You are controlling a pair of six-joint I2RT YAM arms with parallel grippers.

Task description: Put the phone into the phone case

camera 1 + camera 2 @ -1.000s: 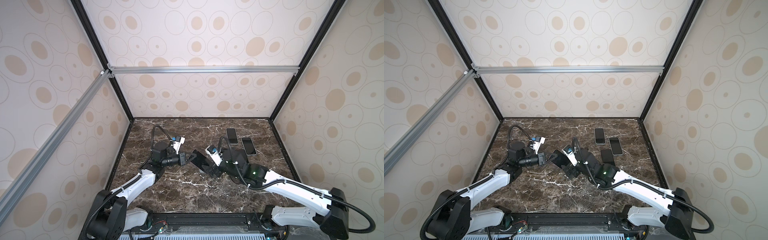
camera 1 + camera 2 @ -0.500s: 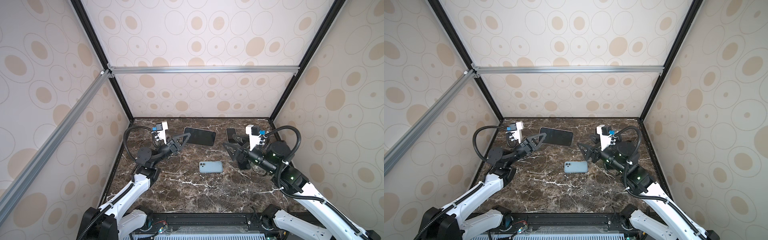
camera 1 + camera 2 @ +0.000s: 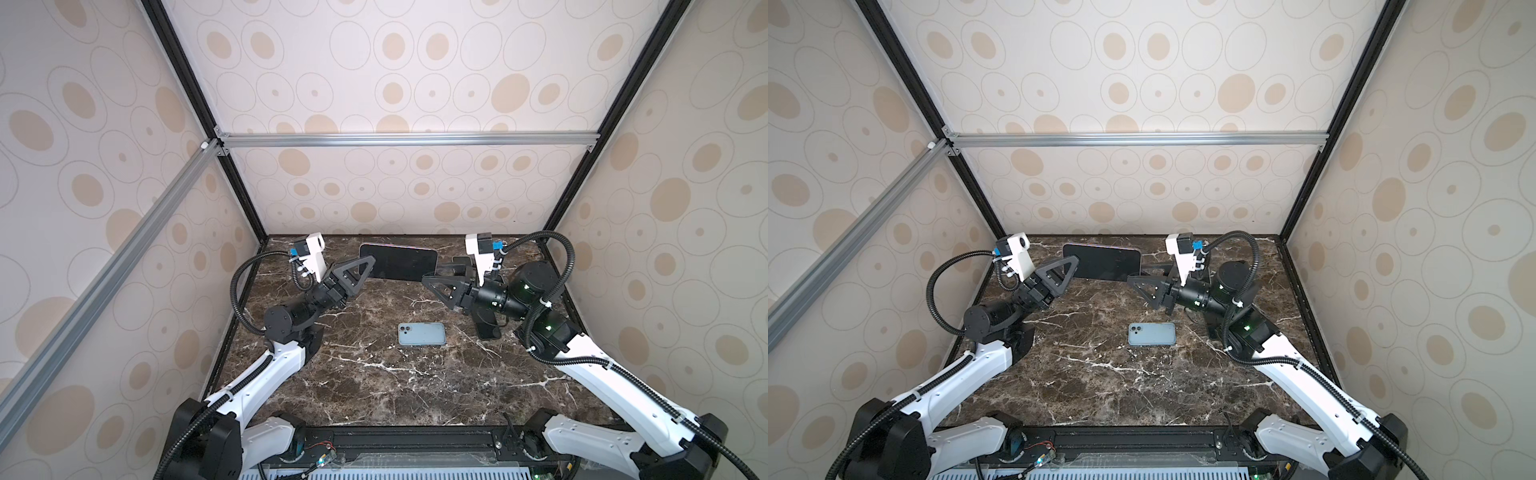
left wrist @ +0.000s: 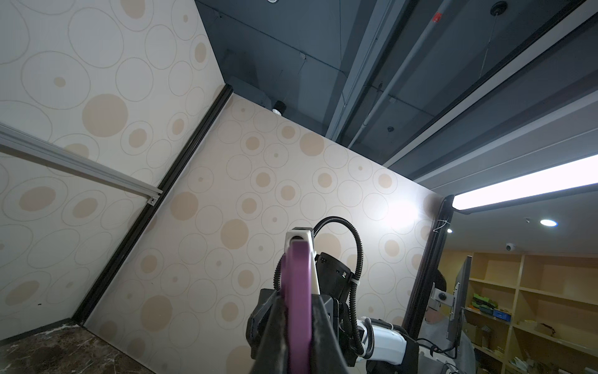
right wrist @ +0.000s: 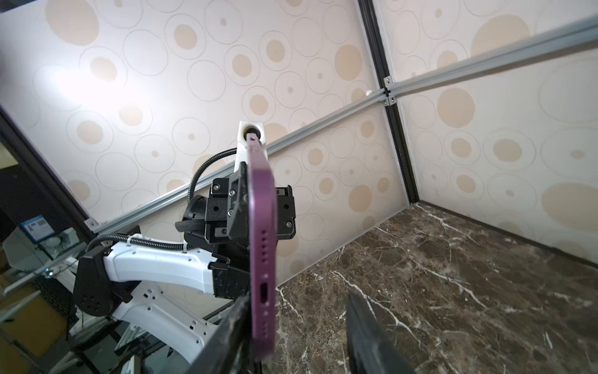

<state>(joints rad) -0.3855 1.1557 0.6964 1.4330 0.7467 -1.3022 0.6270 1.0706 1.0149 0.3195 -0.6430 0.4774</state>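
While the dark marble tabletop [image 3: 374, 386] carries the blue-grey rectangular phone case [image 3: 422, 333] flat at centre, the left gripper [image 3: 370, 266] fingers pinch one end of the purple slab phone [image 3: 399, 262] aloft at the rear. The right gripper [image 3: 430, 275] fingers stand spread about its free end, one against it; close them squarely before the left lets go. Half a second ago it stood clear, fingers wider.

A purple phone [image 3: 398, 262] with a dark screen is held in the air on its long edge, one short end clamped in the left hand [image 3: 368, 266]. Nearer and below it, a pale blue phone case [image 3: 422, 334] lies flat on the marble counter [image 3: 374, 395], its camera corner on the left.
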